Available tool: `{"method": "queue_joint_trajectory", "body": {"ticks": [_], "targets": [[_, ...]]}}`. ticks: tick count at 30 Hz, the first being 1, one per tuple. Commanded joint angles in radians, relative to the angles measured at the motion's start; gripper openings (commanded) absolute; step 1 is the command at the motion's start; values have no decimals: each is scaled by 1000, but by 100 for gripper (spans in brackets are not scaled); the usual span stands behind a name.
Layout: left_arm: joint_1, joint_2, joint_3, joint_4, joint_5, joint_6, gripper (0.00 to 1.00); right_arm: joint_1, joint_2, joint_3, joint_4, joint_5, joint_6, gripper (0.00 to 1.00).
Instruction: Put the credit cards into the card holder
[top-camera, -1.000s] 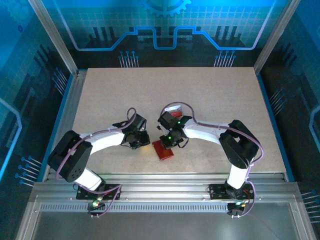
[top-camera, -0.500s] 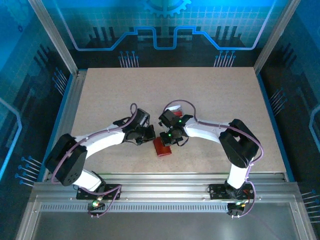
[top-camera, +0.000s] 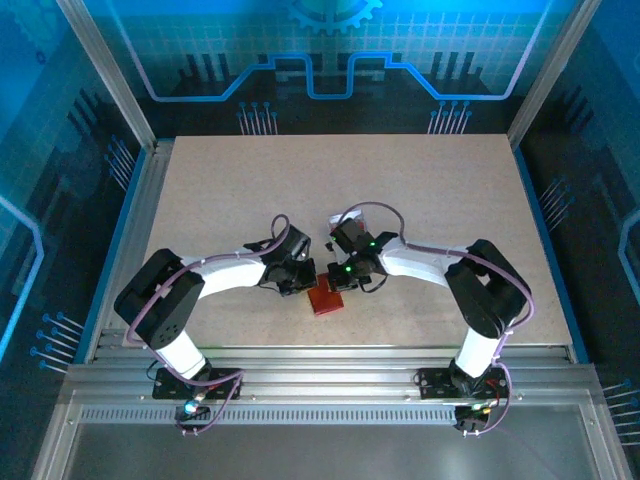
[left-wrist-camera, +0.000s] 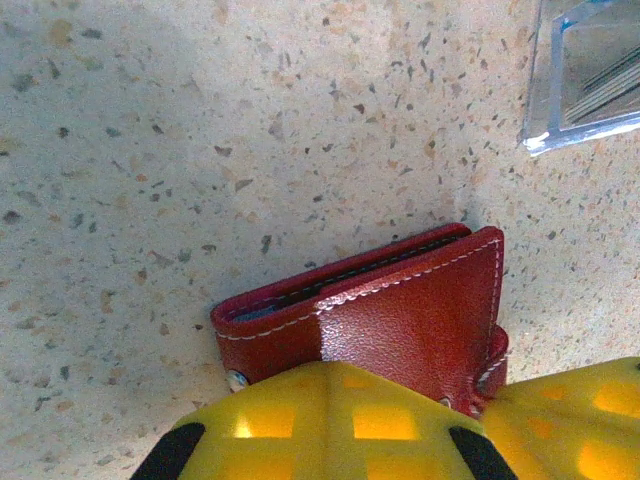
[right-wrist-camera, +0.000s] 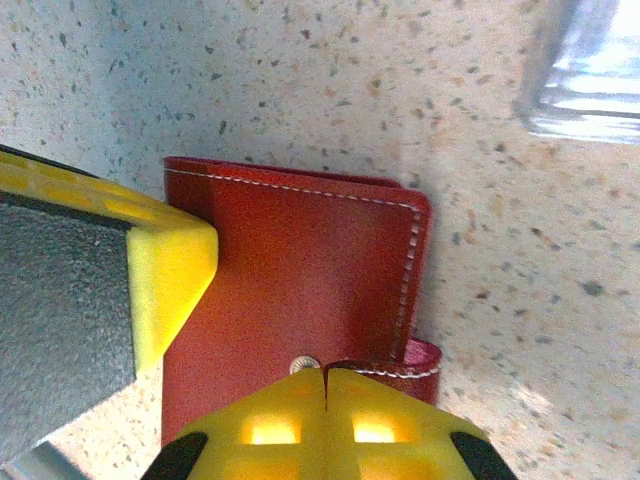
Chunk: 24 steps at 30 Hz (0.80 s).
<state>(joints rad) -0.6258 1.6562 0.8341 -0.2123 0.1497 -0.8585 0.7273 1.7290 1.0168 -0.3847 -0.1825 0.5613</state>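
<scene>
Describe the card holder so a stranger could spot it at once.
Look at the speckled tabletop, near its front edge where the two claws meet. Between the left claw and the right claw lies the card holder, folded shut. It is the only red thing there, white-stitched with a snap tab, unlike the clear plastic box nearby.

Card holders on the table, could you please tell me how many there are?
1. The red card holder lies folded at the table's front middle, between the left arm and right arm; another could hide beneath them.
</scene>
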Motion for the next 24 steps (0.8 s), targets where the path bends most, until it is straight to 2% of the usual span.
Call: {"method": "queue_joint_trajectory", "body": {"ticks": [1,6,9,11,16,20,24], "targets": [[0,35,-53,-92,-92,32,0,-32,-48,-49,32,-56,23,0],[0,42,-68,-60,-73,40,0,-78,-85,-157,77,6,110,1],[-3,42,-71,-46,-64,48,0,-80,-104,-190,28,162,185,8],[-4,42,-73,-36,-58,51,0,-81,-114,-197,2,222,221,23],[-5,54,-86,-2,-39,61,0,-2,-162,-88,-151,415,197,28],[-4,44,-108,17,-38,54,0,50,-200,15,-218,395,152,30],[-4,37,-117,22,-39,55,0,52,-199,66,-154,187,111,31]]}}
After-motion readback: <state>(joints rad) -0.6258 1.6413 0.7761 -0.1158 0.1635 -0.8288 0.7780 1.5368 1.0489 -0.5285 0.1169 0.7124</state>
